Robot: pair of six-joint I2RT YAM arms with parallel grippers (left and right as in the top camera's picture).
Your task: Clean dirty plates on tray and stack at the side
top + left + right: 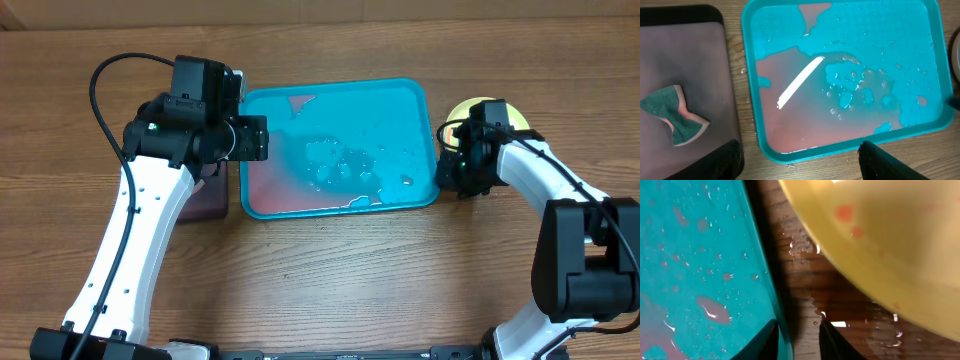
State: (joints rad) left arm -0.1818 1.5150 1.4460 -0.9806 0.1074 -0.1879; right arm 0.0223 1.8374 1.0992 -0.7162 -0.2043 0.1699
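R tool [797,326]: part open. One finger is over the tray [700,255] inside, the other over the bench [802,280], rim betw. them. A strip of wood shows betw. rim and outer finger, so no pinch yet as far as I can see. Holds nothing.

L tool [799,150]: wide open, empty, hovering by the tray's left rim, beside the black tray [685,65] w/ sponge [675,120] lying in it.

Tray sits mid-bench w/ a sheet of pinkish water [790,130] pooled in its near-left part. Only one plate [880,235] in view: the yellow one, off the tray, on the bench just right of it, partly under the R arm. Other plates not seen.

Risks, my read:
1. If I clamp the rim and lift one side, water runs to the low side and over the rim, flooding the bench and maybe the black tray.
2. Rim is wet and the bite thin, so it could slip out; tray drops and splashes.
3. Plate shows red spots, and the bench by it is wet. Counting it as done gives a dirty stack.
4. R arm is close to the plate; a careless swing knocks it.
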